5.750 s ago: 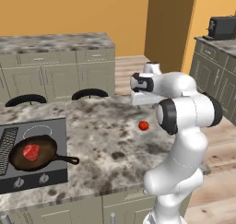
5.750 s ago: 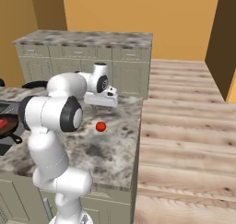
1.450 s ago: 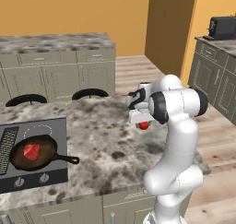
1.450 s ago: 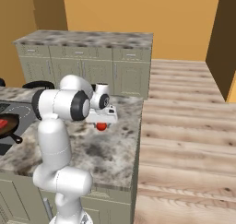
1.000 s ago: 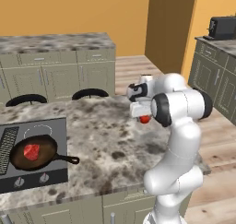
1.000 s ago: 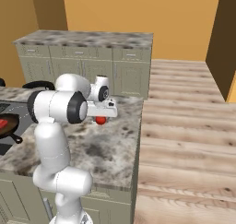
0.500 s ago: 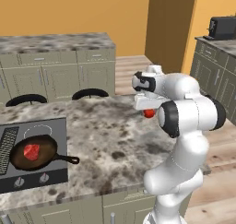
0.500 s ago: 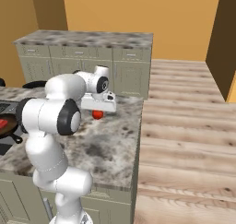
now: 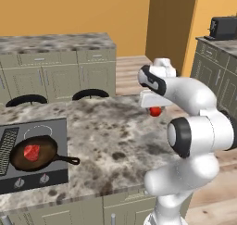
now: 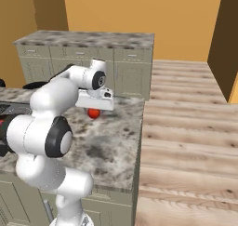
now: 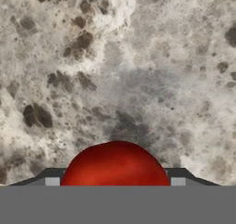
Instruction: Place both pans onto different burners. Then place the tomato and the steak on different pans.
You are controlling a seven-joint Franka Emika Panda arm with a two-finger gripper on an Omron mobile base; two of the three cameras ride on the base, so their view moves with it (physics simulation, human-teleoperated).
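Red, glossy, ball-shaped tomato [image 11: 115, 165] sits between the two dark fingertips of the white arm's two-finger gripper [image 9: 155, 109], lifted just above the speckled grey-brown granite island counter [image 9: 111, 140], near its far right corner. Fingers pinch the tomato from both sides; in the hand view it bulges up between them with bare stone beyond.

Brown-bottomed round frying pan with black handle [image 9: 36, 153] rests on a white-ring burner at the near side of the flat dark grey cooktop [image 9: 58, 131], at the counter's left end. Flat red-pink steak slab [image 9: 31, 152] already lies in that pan. Behind it, a second white-ring burner [image 9: 38, 130] looks bare (the other pan's place I cannot tell from these pictures).

Judgement: step in hand is carrying the tomato leftward to a pan without steak. Keep it low and level, grip unchanged; a round glossy thing may roll out if squeezed off-centre.

Room: the stone between tomato and cooktop is open. Right edge drops to the wooden plank floor [image 10: 186, 127] close by, so move away from it first.
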